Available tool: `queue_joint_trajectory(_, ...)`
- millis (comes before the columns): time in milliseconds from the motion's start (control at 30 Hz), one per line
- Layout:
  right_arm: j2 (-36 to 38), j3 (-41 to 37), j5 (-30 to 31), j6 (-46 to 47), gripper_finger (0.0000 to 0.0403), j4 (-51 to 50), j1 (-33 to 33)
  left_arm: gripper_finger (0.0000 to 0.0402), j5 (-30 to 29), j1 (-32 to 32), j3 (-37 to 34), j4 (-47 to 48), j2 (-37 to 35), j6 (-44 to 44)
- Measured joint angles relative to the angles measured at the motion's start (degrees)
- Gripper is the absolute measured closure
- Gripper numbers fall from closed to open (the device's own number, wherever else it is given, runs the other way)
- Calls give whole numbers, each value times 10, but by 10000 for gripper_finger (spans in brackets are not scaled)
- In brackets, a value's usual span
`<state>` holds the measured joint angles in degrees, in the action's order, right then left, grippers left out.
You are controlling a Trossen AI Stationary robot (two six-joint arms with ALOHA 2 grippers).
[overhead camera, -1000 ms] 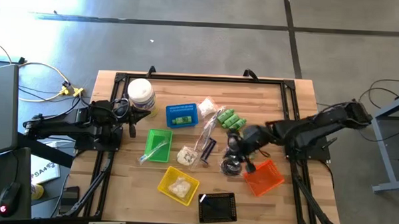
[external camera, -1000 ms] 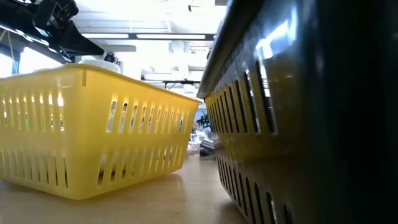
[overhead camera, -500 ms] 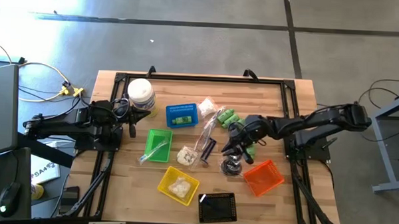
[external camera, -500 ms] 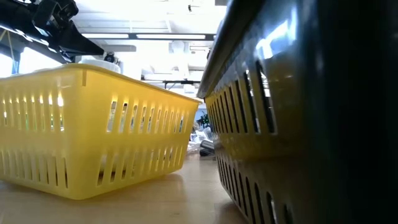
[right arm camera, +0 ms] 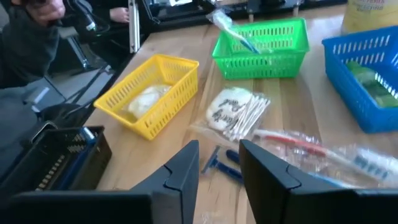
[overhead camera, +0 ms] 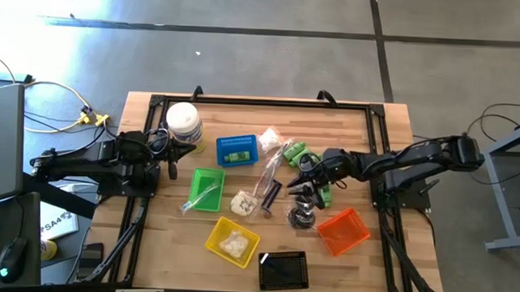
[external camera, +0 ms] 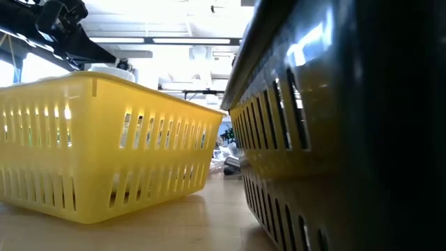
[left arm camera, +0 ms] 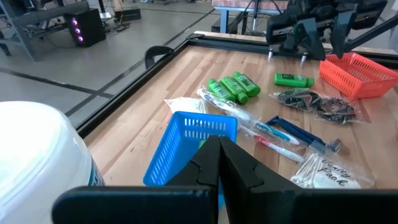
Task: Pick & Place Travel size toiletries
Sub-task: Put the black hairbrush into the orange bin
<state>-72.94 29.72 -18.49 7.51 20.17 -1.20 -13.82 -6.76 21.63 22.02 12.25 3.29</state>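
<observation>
The travel size toiletries lie loose in the middle of the wooden surface: a cluster of small green bottles with one more green bottle lying apart from them, clear sachets holding a toothbrush and a razor, a packet of cotton swabs, and a heap of small dark pieces. The right pincer hovers over the loose bottle and dark pieces with its fingers spread apart, grasping nothing. Coloured baskets ring the pile: a blue basket holding a green bottle, a green basket with a sachet, a yellow basket with a white packet, an orange basket just beside the right pincer, and a black basket at the near edge. A big white-lidded jar stands by the blue basket, with the left pincer waiting beside it, fingers clenched together and empty.
</observation>
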Motion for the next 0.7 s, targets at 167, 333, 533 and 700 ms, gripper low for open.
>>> queue_joint_trajectory(167, 0, 16, -3, 24, 277, -76, 0, 402, 0, 0, 0, 0, 0, 0)
queue_joint_trajectory(333, 0, 40, 31, 45, 268, -206, 3, 402, -1, 0, 0, -4, 0, 0)
queue_joint_trajectory(533, -1, 41, 114, 30, 252, -225, 49, 402, -3, 0, 0, -4, 0, 0)
queue_joint_trajectory(700, -1, 41, 107, 39, 237, -227, 62, 402, -3, 0, 0, -4, 0, 0)
